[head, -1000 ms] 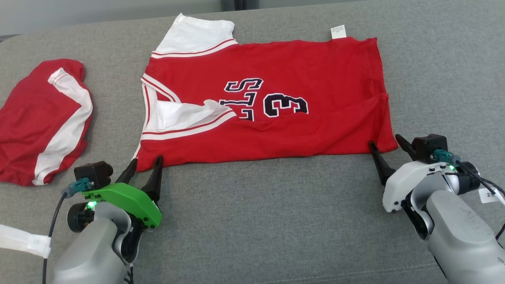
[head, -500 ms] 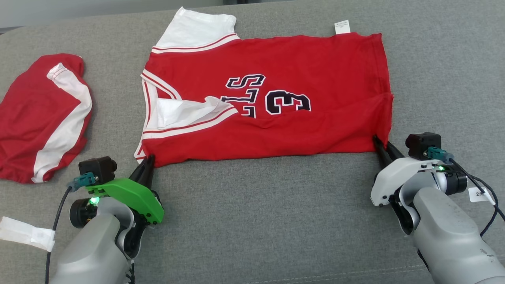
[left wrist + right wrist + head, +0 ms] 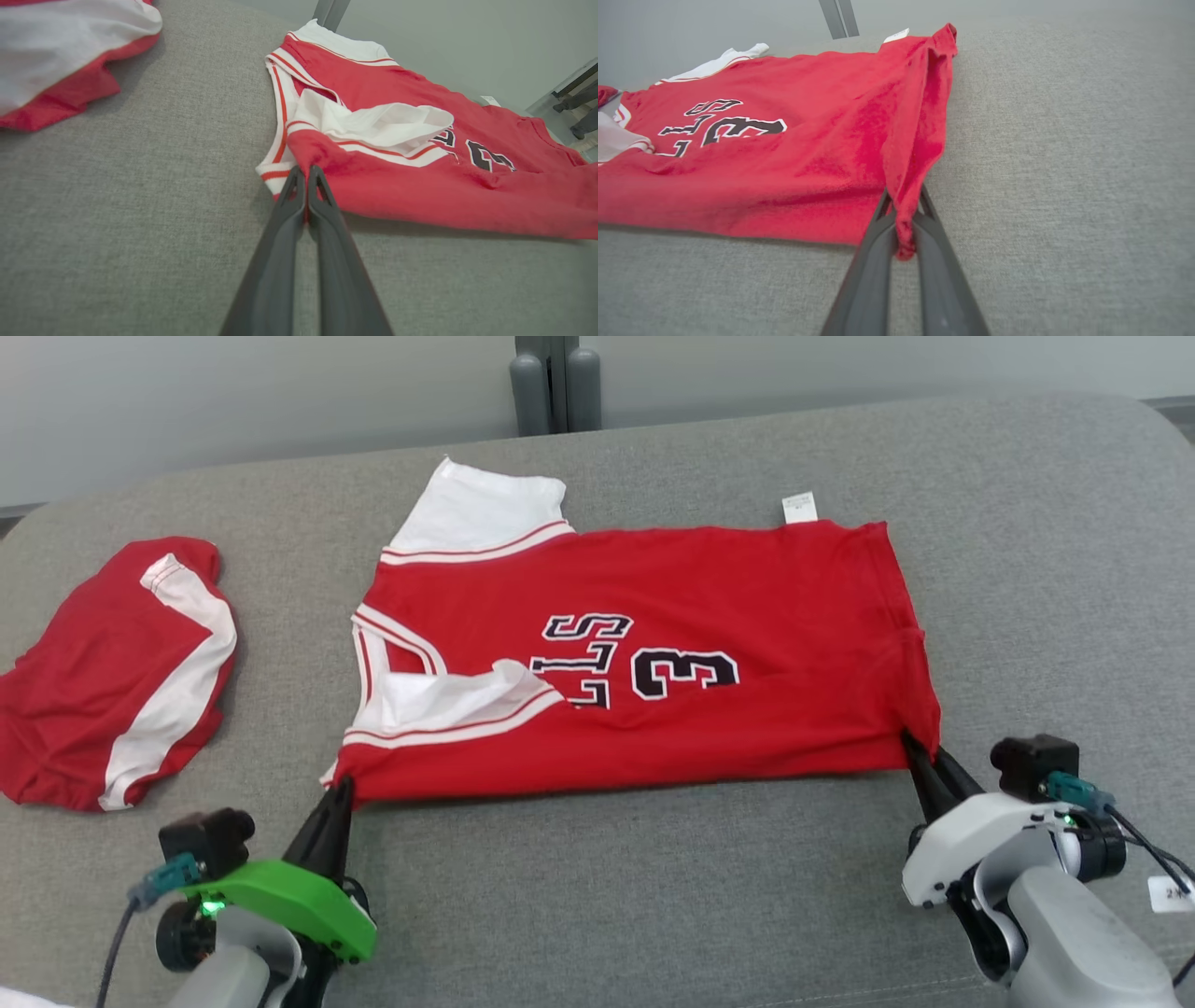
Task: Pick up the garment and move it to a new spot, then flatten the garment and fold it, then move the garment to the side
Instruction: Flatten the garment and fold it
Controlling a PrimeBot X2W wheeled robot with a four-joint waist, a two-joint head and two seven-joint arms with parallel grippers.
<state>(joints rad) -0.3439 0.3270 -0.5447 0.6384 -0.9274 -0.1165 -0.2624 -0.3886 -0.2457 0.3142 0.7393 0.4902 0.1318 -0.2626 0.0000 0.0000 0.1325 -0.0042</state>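
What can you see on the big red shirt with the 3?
The red soft-cloth jersey with white striped trim, white sleeves and dark lettering lies spread on the grey fabric cushion, a white tag at its far edge. The left gripper pinches its near shoulder corner; the right gripper pinches its near hem corner.

A grey woven-fabric desk (image 3: 607, 896) with rounded far corners carries a red jersey (image 3: 747, 616) with white trim and dark lettering. It is spread beyond and between the left hand (image 3: 336, 793) and right hand (image 3: 920, 761), each pinching a near corner. A crumpled red-and-white garment (image 3: 84, 709) lies beyond the left hand, to its left, apart from the jersey.
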